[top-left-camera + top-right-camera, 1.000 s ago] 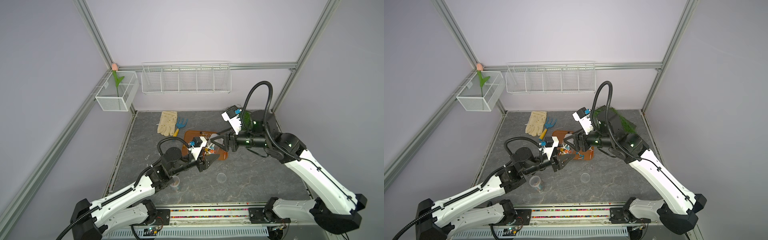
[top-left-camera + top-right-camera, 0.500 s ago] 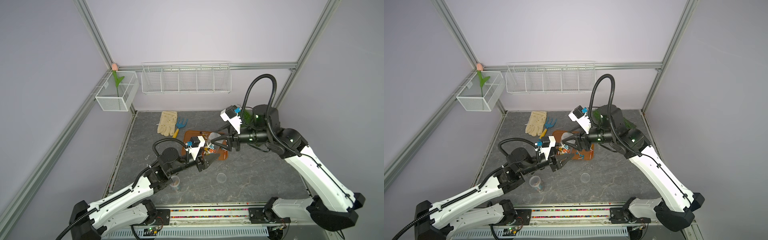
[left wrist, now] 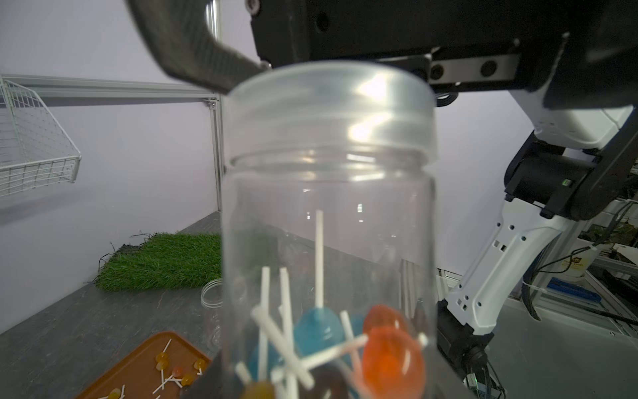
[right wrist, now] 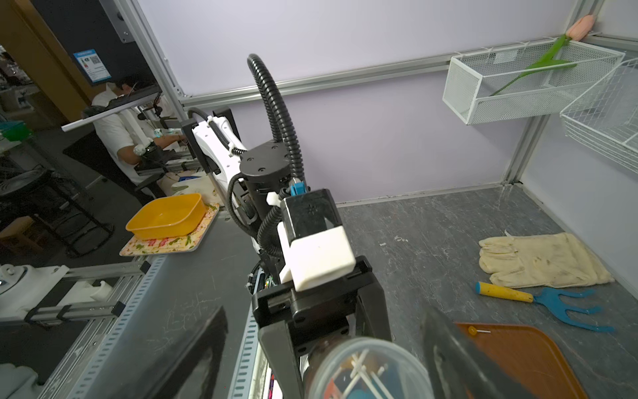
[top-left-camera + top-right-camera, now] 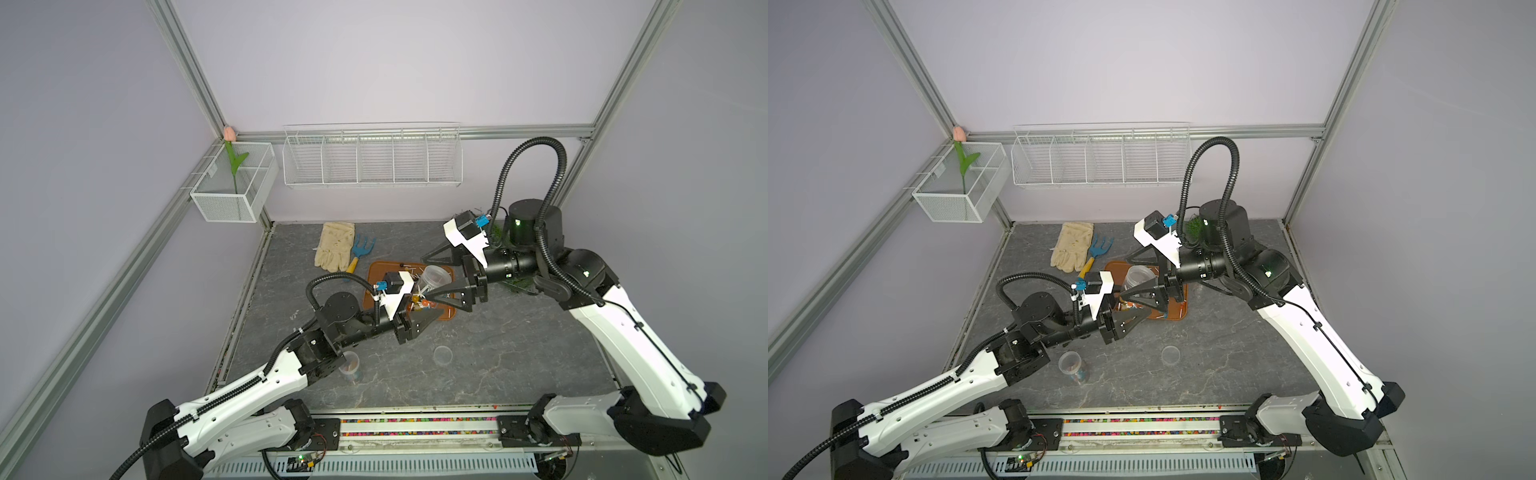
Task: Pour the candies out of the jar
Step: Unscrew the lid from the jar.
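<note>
A clear plastic jar (image 3: 328, 214) with its translucent lid (image 3: 331, 103) on hangs above the brown tray (image 5: 376, 270). My left gripper (image 5: 417, 305) is shut on the jar's lower part, seen in both top views (image 5: 1138, 278). Inside lie candies (image 3: 390, 359): blue, orange and dark heads on white sticks. More candies (image 3: 172, 373) lie loose on the tray. My right gripper (image 4: 324, 366) is open, one finger (image 4: 196, 352) on each side of the lid (image 4: 366, 369) with a gap to it. In a top view the right gripper (image 5: 426, 277) straddles the jar's top.
A cream glove (image 5: 334, 247) and a blue hand rake (image 5: 361, 249) lie behind the tray. A green grass mat (image 3: 162, 259) sits at the back right. A small open jar with candies (image 5: 1073, 368) and a loose clear lid (image 5: 442, 355) stand on the front floor.
My right gripper's fingers have spread away from the lid. The jar stays in the left gripper, which has drawn back slightly.
</note>
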